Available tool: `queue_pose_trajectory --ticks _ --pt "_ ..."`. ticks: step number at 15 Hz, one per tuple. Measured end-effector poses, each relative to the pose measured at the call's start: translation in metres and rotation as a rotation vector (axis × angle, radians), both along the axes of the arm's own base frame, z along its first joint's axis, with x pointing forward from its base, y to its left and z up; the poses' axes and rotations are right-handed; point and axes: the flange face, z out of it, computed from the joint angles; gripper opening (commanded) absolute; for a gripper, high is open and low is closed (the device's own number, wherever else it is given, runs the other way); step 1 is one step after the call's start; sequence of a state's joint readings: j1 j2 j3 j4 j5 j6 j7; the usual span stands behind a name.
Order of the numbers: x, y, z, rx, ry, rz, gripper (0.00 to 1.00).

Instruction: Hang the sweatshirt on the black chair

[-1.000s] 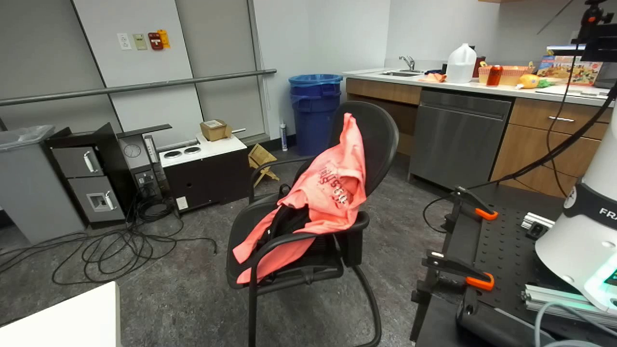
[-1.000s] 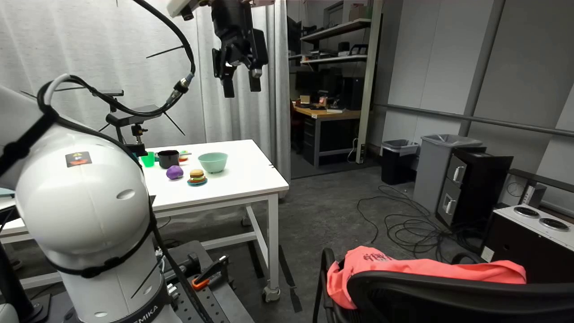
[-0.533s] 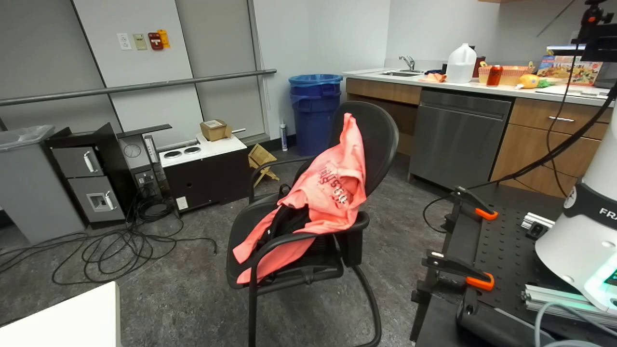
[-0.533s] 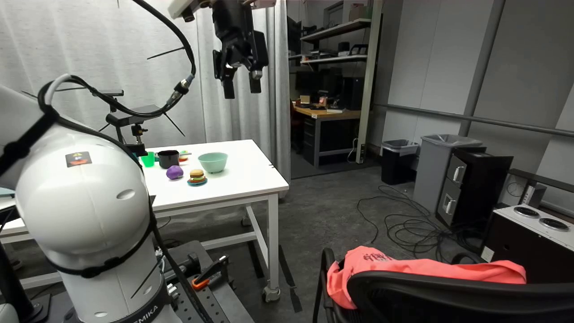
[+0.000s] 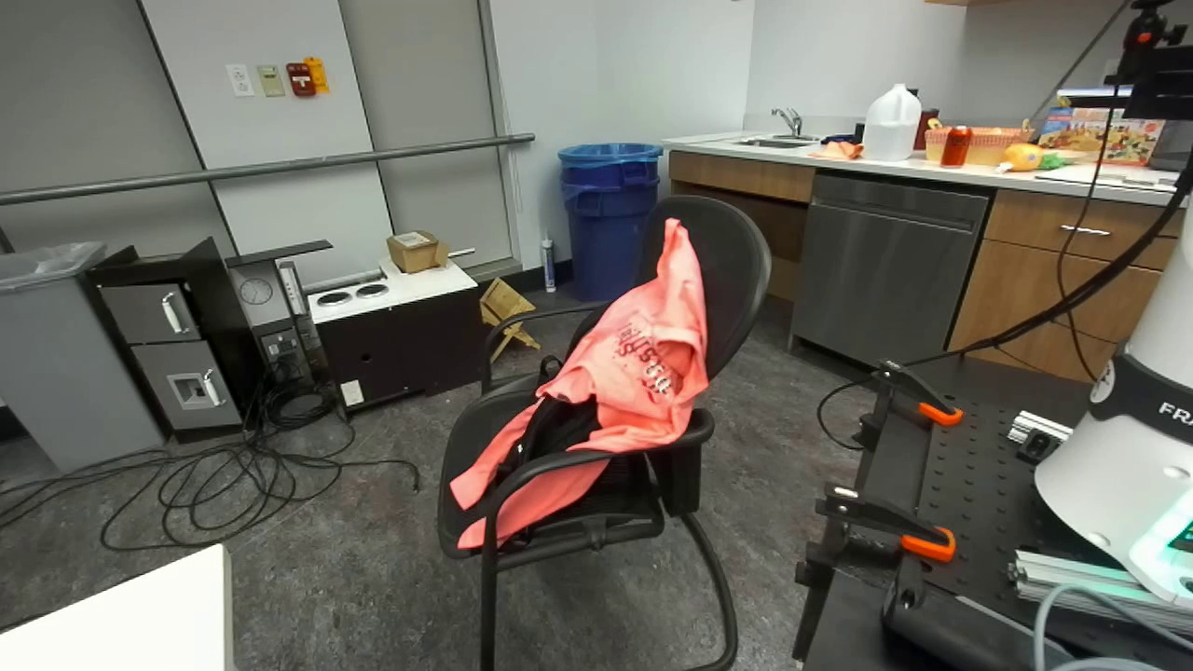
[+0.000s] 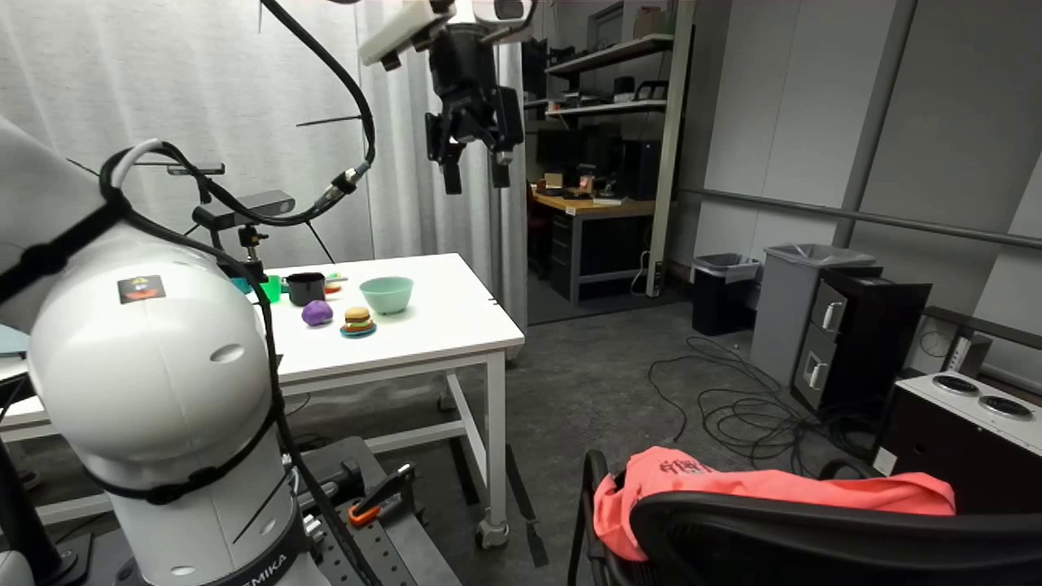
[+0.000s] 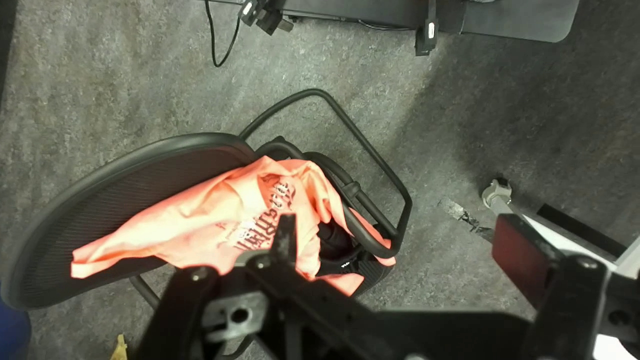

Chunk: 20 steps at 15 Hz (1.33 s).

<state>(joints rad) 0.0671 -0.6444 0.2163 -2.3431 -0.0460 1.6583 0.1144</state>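
Two black fingers (image 7: 522, 257) stand nearest along the lower part of the wrist view, spread well apart, one crossing in front of the coral-red fabric sweatshirt with dark lettering (image 7: 215, 215), the other toward the right edge. At the left of an exterior view stands the white, rounded robot arm (image 6: 146, 342); compared with half a second ago, the fingers have shifted rightward and slightly down in the upper middle of that frame. Beyond them, left of centre in the wrist view, the sweatshirt lies on the black metal-framed chair (image 7: 125, 197): one end rests high against the front of the rounded mesh backrest, the remainder slants down over the seat, part showing below an armrest. Both look unmoved in both exterior views. Farther back, a white rectangular surface (image 6: 452, 330) carries a brown-topped burger-shaped stack (image 6: 356, 317), a purple rounded object (image 6: 317, 312) and a pale green round bowl (image 6: 387, 296). Near the top middle of an exterior view stands a dark blue plastic bin (image 5: 610, 247).
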Motion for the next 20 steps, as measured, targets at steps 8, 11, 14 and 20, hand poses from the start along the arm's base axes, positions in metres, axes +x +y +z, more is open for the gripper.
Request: queue_pose_trajectory --ticks 8,11,14,20 --pt "0.030 0.004 -0.016 0.009 0.037 0.001 1.00" --pt "0.033 -0.005 -0.017 0.018 0.042 -0.015 1.00" --pt "0.042 -0.028 -0.019 0.038 0.041 -0.062 1.00" --pt "0.072 -0.089 -0.034 0.070 0.008 -0.178 1.00"
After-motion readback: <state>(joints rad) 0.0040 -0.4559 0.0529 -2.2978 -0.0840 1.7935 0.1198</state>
